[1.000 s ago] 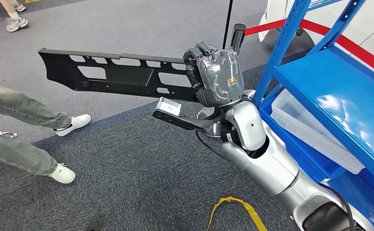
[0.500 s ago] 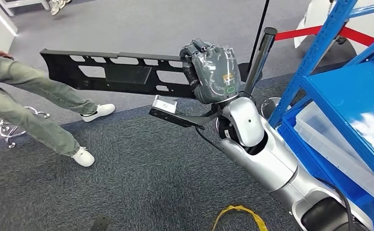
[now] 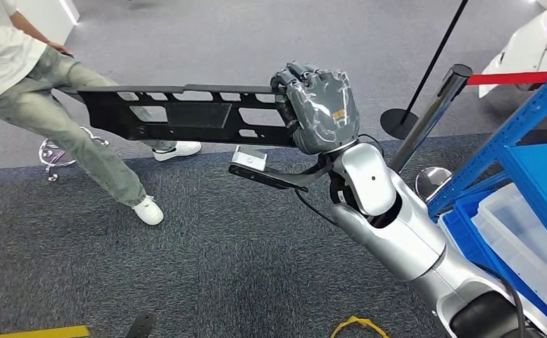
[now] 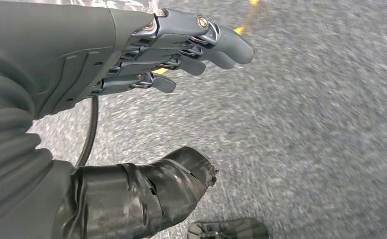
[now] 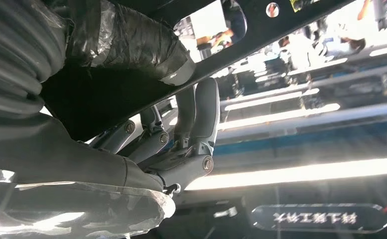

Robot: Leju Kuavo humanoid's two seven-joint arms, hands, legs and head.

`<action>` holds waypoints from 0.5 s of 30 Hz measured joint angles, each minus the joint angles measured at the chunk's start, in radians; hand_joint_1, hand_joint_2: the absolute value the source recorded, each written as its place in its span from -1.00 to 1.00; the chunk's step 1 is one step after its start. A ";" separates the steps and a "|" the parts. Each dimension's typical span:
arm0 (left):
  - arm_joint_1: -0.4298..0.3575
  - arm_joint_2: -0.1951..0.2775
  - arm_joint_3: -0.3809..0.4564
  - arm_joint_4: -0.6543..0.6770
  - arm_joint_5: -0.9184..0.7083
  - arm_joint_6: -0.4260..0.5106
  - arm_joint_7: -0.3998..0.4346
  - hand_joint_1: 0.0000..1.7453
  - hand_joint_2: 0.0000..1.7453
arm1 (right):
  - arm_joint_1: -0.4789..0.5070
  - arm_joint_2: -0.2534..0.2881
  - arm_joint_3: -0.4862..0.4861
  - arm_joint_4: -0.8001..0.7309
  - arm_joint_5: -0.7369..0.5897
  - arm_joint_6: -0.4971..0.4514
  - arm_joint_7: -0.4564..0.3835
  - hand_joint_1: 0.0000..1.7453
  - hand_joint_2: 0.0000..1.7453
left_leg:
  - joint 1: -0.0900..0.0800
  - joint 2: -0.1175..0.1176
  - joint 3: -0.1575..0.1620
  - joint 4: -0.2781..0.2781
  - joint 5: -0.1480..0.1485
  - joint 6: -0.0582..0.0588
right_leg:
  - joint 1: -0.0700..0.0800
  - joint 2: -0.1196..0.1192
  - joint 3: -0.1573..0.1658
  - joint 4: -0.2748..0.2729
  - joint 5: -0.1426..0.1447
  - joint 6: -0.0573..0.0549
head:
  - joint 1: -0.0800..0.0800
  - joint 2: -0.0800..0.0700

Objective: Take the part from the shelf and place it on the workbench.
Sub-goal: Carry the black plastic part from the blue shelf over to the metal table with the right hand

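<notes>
In the head view, the long black slotted part (image 3: 186, 116) is gripped at one end by the right hand (image 3: 317, 109), and from there it is stretched out to the left above the grey carpet (image 3: 207, 260), in front of a person's legs (image 3: 80, 141). In the left wrist view, the left hand (image 4: 146, 55) is seen above the carpet with its fingers (image 4: 221, 45) held apart from the thumb and nothing in it. In the right wrist view, the fingers (image 5: 201, 124) of the right hand are wrapped around the part's black bar (image 5: 261, 25).

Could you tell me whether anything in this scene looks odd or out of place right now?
Yes. The long black part, gripped at one end by the right hand, juts out sideways, and its far end overlaps a person standing close by. A loop of yellow tape also lies loose on the carpet.
</notes>
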 joint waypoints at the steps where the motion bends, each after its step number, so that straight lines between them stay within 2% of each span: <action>1: 0.001 0.000 0.000 0.000 0.002 0.000 0.000 -1.00 1.00 | 0.004 -0.005 0.000 -0.004 0.002 0.003 0.001 1.00 1.00 | 0.000 -0.015 0.001 0.004 -0.002 -0.001 | 0.000 0.003 0.002 -0.021 0.026 0.001 | 0.000 0.000; 2: 0.002 0.000 0.000 0.000 0.003 0.001 0.001 -1.00 1.00 | 0.007 -0.011 0.000 -0.008 0.004 0.007 0.004 1.00 1.00 | 0.000 -0.029 0.001 0.009 -0.005 -0.003 | -0.001 0.011 0.022 -0.076 0.065 0.000 | 0.000 0.000; 4: 0.002 0.000 0.000 0.000 0.005 0.001 0.002 -1.00 1.00 | 0.010 -0.021 0.000 -0.019 0.006 0.015 0.011 1.00 1.00 | 0.000 -0.056 -0.006 0.027 -0.014 -0.011 | -0.007 0.052 0.075 -0.206 0.125 -0.001 | 0.000 0.000; 5: 0.001 0.000 0.000 0.000 0.005 0.002 0.003 -1.00 1.00 | 0.011 -0.025 0.000 -0.025 0.007 0.017 0.015 1.00 1.00 | 0.001 -0.067 -0.012 0.033 -0.017 -0.016 | -0.009 0.068 0.092 -0.245 0.135 -0.002 | 0.000 0.000; 6: 0.002 0.000 0.000 0.000 0.006 0.003 0.004 -1.00 1.00 | 0.013 -0.029 0.000 -0.030 0.007 0.019 0.017 1.00 1.00 | 0.003 -0.078 -0.017 0.037 -0.019 -0.022 | -0.009 0.077 0.100 -0.262 0.134 -0.003 | 0.000 0.000; 8: 0.006 0.002 0.000 0.000 0.006 0.004 0.006 -1.00 1.00 | 0.016 -0.035 0.000 -0.037 0.007 0.021 0.020 1.00 1.00 | 0.007 -0.094 -0.024 0.035 -0.017 -0.033 | -0.006 0.060 0.105 -0.268 0.133 -0.010 | 0.002 0.000; 9: 0.009 0.002 -0.001 0.000 0.006 0.004 0.007 -1.00 1.00 | 0.017 -0.038 0.000 -0.040 0.007 0.023 0.020 1.00 1.00 | 0.007 -0.085 -0.027 0.040 -0.020 -0.039 | -0.007 0.050 0.109 -0.272 0.135 -0.015 | 0.001 0.000; 10: 0.011 0.002 -0.001 0.000 0.006 0.005 0.007 -1.00 1.00 | 0.018 -0.040 0.000 -0.042 0.007 0.025 0.022 1.00 1.00 | 0.006 -0.064 -0.035 0.056 -0.030 -0.045 | -0.009 0.039 0.113 -0.278 0.136 -0.020 | -0.003 0.000; 12: 0.009 0.002 -0.002 0.000 0.006 0.006 0.008 -1.00 1.00 | 0.020 -0.045 0.000 -0.047 0.008 0.027 0.026 1.00 1.00 | 0.006 -0.007 -0.079 0.147 -0.075 -0.056 | -0.009 0.016 0.120 -0.284 0.136 -0.027 | -0.010 0.000; 14: 0.005 0.003 -0.002 0.000 0.006 0.007 0.008 -1.00 1.00 | 0.025 -0.051 0.000 -0.050 0.008 0.029 0.029 1.00 1.00 | 0.011 0.015 -0.140 0.260 -0.118 -0.064 | -0.008 -0.007 0.123 -0.285 0.132 -0.030 | -0.013 0.000; 15: 0.005 0.003 -0.003 0.000 0.006 0.006 0.009 -1.00 1.00 | 0.028 -0.053 0.000 -0.050 0.008 0.030 0.030 1.00 1.00 | 0.013 0.019 -0.158 0.290 -0.121 -0.066 | -0.008 -0.019 0.124 -0.285 0.130 -0.030 | -0.013 0.000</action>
